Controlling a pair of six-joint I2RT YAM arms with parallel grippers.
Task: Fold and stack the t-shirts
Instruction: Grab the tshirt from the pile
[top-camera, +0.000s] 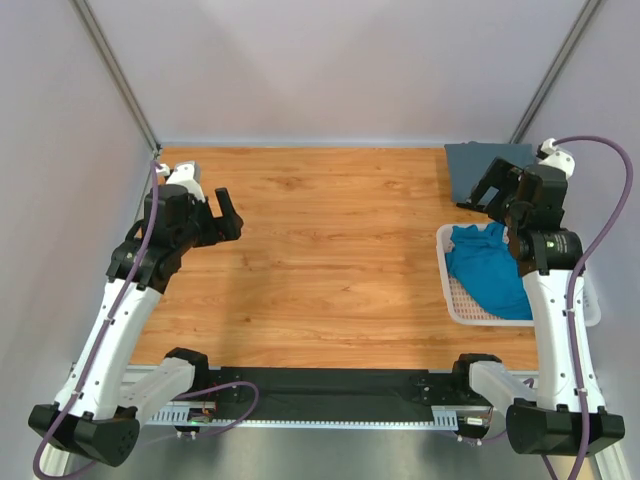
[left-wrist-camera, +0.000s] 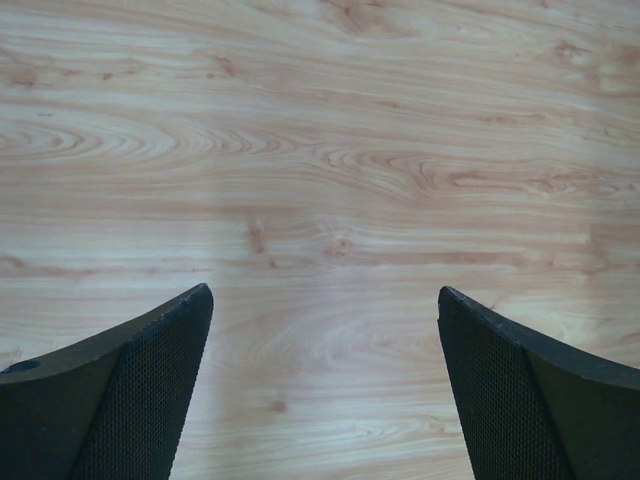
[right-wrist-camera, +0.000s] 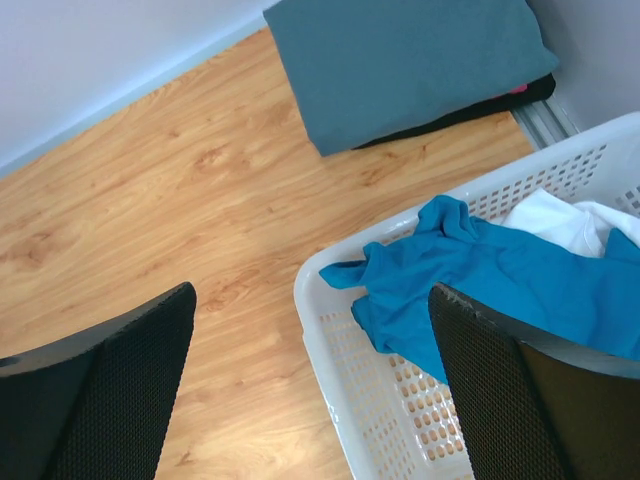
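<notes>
Both grippers stand spread and empty: the right gripper (right-wrist-camera: 312, 300) over the corner of the white lattice basket (right-wrist-camera: 335, 390), the left gripper (left-wrist-camera: 325, 300) over bare table (left-wrist-camera: 320, 150). To lift the teal-blue t-shirt (right-wrist-camera: 520, 275) out of that basket, pinch a raised fold near its edge — not the heap's middle — so the white t-shirt (right-wrist-camera: 560, 222) behind it stays put. The folded slate-grey t-shirt (right-wrist-camera: 400, 70) at the far corner rests on something dark (right-wrist-camera: 480, 108) that I cannot identify, and 1 finger hides part of the basket.

Teal t-shirt (right-wrist-camera: 520, 285) crumpled over white t-shirt (right-wrist-camera: 560, 220) in basket (right-wrist-camera: 590, 165); grey t-shirt (right-wrist-camera: 410, 60) folded.
</notes>
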